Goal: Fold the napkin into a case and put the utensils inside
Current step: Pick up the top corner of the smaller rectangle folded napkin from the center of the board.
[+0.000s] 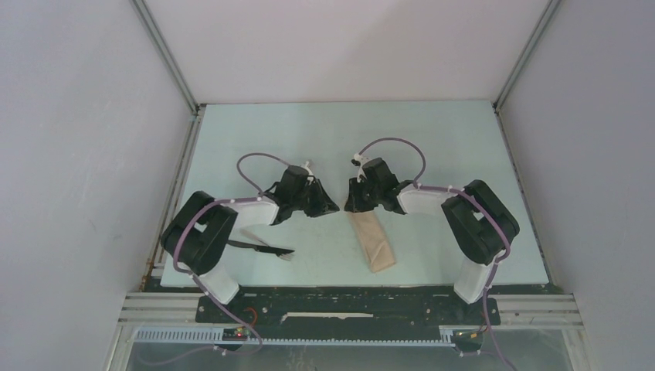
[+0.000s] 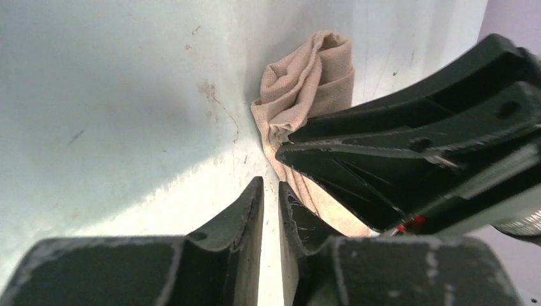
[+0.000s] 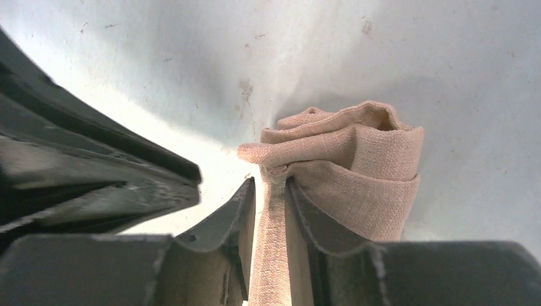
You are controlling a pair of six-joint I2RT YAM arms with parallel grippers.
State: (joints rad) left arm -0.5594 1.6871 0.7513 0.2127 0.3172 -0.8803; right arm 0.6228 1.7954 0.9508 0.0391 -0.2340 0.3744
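Between the right fingers [image 3: 237,220], a narrow gap mostly filled by a band of the napkin [image 3: 357,172], a sliver of bare table between cloth and left-hand inner face; clamped or merely lying there, impossible to tell. Just beyond the tips, a bunched, rolled end of the cloth, its far side out of sight. Left fingers [image 2: 245,210] narrow too, with only bare table [image 2: 127,95] in the slit and nothing held. Both pairs almost tip to tip near the table's middle, covering the napkin's far end from above. Rest of the napkin folded into a long strip reaching toward the near edge, right of centre. Utensils [image 1: 263,248] by the near left corner, well apart from the cloth, partly under the left arm; dark pieces plain, a pale one faint, count unclear.
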